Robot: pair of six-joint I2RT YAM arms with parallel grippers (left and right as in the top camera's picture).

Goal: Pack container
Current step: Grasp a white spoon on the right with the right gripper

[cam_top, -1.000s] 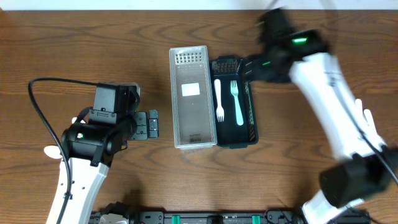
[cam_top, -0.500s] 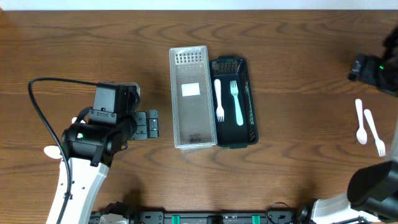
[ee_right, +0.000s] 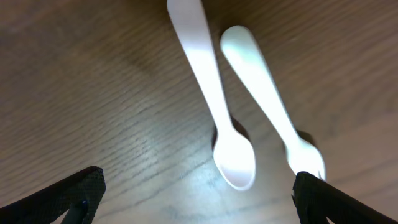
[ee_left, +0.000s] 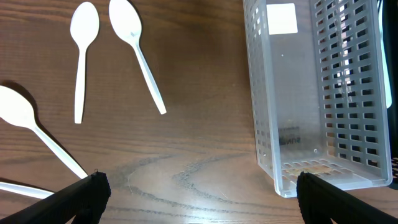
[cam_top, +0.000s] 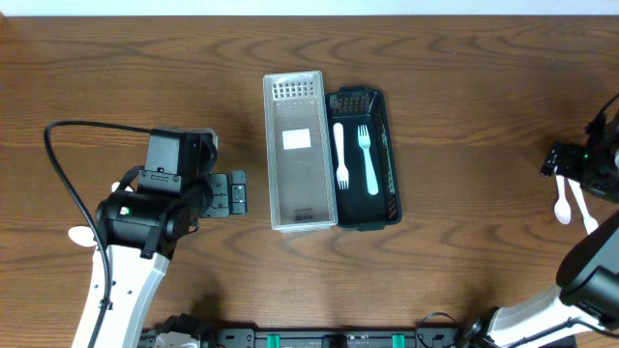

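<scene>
A clear perforated container (cam_top: 300,153) lies at mid table, touching a black container (cam_top: 384,164) on its right that holds a white fork and a light-blue fork. My left gripper (cam_top: 235,193) is open and empty just left of the clear container (ee_left: 317,93), its fingertips (ee_left: 202,199) over bare wood. Three white spoons (ee_left: 84,56) lie behind it in the left wrist view. My right gripper (cam_top: 561,169) is open and empty at the far right, above a white spoon (cam_top: 562,205) and a second white utensil (cam_top: 586,217). Both show in the right wrist view, the spoon (ee_right: 214,106) between the fingertips (ee_right: 199,199), the other utensil (ee_right: 273,112) beside it.
One white spoon bowl (cam_top: 82,235) peeks out beside the left arm. A black cable (cam_top: 58,164) loops over the table on the left. The table's front rail (cam_top: 319,338) runs along the bottom edge.
My right arm has swung from over the black container to the far right edge, above the spoon and the other utensil. The left arm has not moved.
</scene>
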